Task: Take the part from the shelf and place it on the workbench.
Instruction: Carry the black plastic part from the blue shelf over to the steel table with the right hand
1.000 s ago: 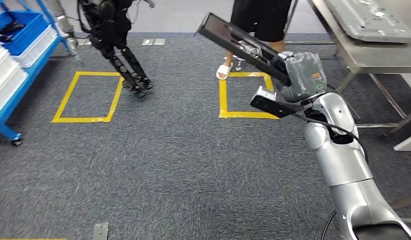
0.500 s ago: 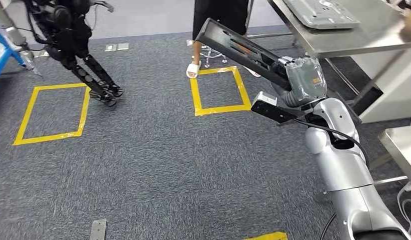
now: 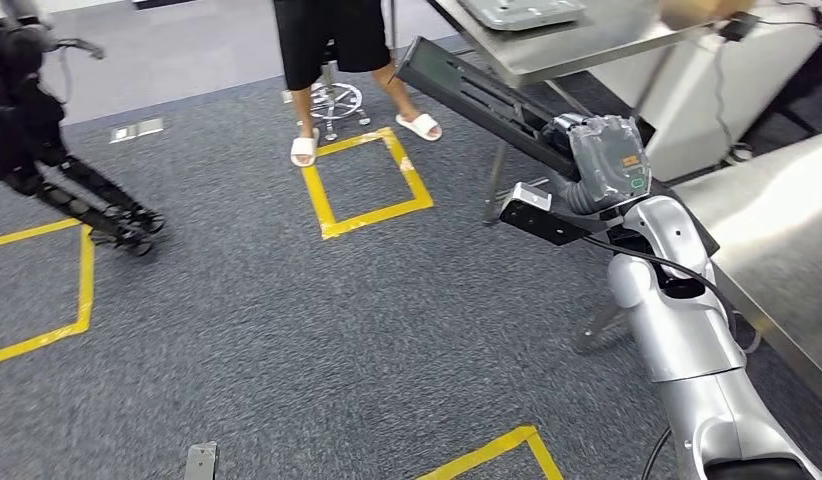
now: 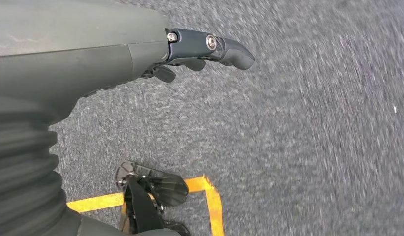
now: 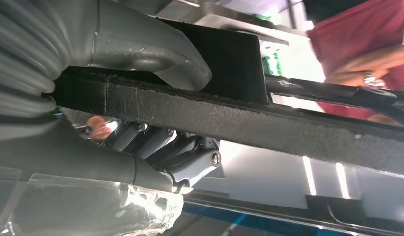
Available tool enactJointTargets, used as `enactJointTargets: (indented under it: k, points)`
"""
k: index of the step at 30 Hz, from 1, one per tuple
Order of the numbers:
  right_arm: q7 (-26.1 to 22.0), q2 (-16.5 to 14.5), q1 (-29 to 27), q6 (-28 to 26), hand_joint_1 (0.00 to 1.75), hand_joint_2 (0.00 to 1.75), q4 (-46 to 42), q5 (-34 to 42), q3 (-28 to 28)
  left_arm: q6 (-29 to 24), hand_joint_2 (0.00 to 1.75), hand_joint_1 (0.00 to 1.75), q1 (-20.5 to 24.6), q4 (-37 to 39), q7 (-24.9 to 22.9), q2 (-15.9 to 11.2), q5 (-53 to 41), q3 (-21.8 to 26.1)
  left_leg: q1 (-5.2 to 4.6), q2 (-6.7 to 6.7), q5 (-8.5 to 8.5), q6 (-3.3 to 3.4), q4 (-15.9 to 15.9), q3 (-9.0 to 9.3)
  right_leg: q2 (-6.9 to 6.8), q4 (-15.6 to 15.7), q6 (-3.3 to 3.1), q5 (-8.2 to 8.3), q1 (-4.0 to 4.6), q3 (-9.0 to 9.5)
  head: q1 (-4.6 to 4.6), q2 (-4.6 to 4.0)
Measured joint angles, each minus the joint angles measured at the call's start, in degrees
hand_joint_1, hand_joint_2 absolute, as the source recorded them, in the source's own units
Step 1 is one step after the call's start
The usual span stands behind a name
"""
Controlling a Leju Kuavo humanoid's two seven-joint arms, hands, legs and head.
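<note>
My right hand point(image 3: 602, 150) grips one end of a long flat black part point(image 3: 467, 90), holding it raised and slanting up toward the far left. In the right wrist view the thumb point(image 5: 146, 46) lies on one face of the black part point(image 5: 269, 118) and the darker fingers point(image 5: 175, 152) curl under it. A steel workbench point(image 3: 567, 45) with a grey metal plate point(image 3: 522, 10) on it stands just beyond the part's far end. My left hand point(image 4: 190, 51) hangs over grey carpet with its fingers loosely extended and nothing in them.
A person in black shorts and white slippers point(image 3: 332, 60) stands by a yellow floor square point(image 3: 367, 180). Another dark robot's legs point(image 3: 77, 190) are at the left. A second steel table point(image 3: 777, 230) is close on my right.
The whole view has swung to the right: the yellow square, the person and the dark robot slid left, and the workbench and a near steel table came in. My right hand still holds the part.
</note>
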State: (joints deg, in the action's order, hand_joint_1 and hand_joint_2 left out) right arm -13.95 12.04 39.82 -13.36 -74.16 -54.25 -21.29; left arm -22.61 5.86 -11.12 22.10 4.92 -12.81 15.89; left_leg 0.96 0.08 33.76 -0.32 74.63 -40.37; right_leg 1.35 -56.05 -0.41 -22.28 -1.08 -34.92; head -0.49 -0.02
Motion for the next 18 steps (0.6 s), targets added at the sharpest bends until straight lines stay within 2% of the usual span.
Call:
enactJointTargets:
  k: [2, 4, 11, 12, 14, 15, 16, 17, 18]
  points:
    - [0.0, -0.1, -0.1, 0.0, 1.75, 1.75, 0.0, 0.0, 0.0, 0.0, 1.75, 0.0, 0.0, 0.0, 0.0, 0.0, 0.0, 0.0, 0.03, -0.17, -1.38, 0.12, 0.0, -0.37, 1.66, -0.2, 0.01, 0.0, 0.17, 0.0, -0.02, 0.0]
    - [0.0, -0.1, -0.2, 0.0, 1.75, 1.75, 0.0, 0.0, 0.0, 0.0, 1.75, 0.0, 0.0, 0.0, 0.0, 0.0, 0.0, 0.0, 0.05, -0.21, -2.87, 0.23, -1.9, 0.33, 2.35, -0.4, 0.01, -0.01, 0.19, 0.0, -0.04, 0.0]
    - [0.0, -0.1, -0.2, 0.0, 1.75, 1.75, 0.0, 0.0, 0.0, 0.0, 1.75, 0.0, 0.0, 0.0, 0.0, 0.0, 0.0, 0.0, 0.07, -0.26, -3.29, 0.25, -2.6, 0.64, 2.49, -0.4, 0.02, -0.01, 0.19, 0.0, -0.02, 0.0]
    - [0.0, -0.1, -0.2, 0.0, 1.75, 1.75, 0.0, 0.0, 0.0, 0.0, 1.75, 0.0, 0.0, 0.0, 0.0, 0.0, 0.0, 0.0, 0.08, -0.33, -3.76, 0.27, -3.4, 0.99, 2.63, -0.4, 0.02, -0.01, 0.19, 0.01, -0.01, 0.0]
    - [0.0, 0.0, -0.1, 0.0, 1.75, 1.75, 0.0, 0.0, 0.0, 0.1, 1.75, 0.0, 0.1, 0.0, 0.0, 0.0, 0.0, 0.0, 0.22, -2.25, -6.35, 0.63, -9.7, 3.73, 4.36, -0.7, 0.45, 0.15, 0.31, -0.5, 0.04, 0.0]
    - [-0.1, 0.2, 0.0, 0.0, 1.75, 1.75, 0.0, 0.1, 0.1, 0.3, 1.75, 0.0, 0.2, 0.0, 0.0, 0.1, 0.1, 0.0, 0.28, -2.45, -7.67, 1.3, -12.9, 5.0, 4.36, -1.2, 0.89, 0.03, 0.48, -1.29, 0.1, 0.0]
    - [-0.2, 0.4, 0.1, 0.0, 1.75, 1.75, 0.0, 0.2, 0.3, 0.5, 1.75, 0.0, 0.4, 0.0, 0.0, 0.2, 0.0, 0.0, 0.28, -2.3, -8.97, 2.04, -15.9, 6.17, 3.65, -3.7, 1.22, -0.91, 0.58, -3.04, 0.28, 0.0]
    - [-0.4, 0.7, 0.0, 0.0, 1.75, 1.75, 0.0, 0.3, 0.5, 0.7, 1.75, 0.0, 0.5, 0.0, 0.0, 0.3, 0.0, 0.0, 0.14, -0.6, -9.43, 2.67, -16.4, 6.23, 2.22, -8.1, 1.59, -2.45, 0.45, -5.6, 0.43, 0.0]
    - [-0.6, 1.0, -0.1, 0.0, 1.75, 1.75, 0.1, 0.4, 0.6, 1.0, 1.75, 0.0, 0.7, -0.1, -0.2, 0.4, -0.2, 0.0, 0.2, 1.14, -9.83, 3.1, -17.0, 6.33, 0.27, -11.1, 2.09, -3.54, 0.3, -7.19, 0.61, 0.0]
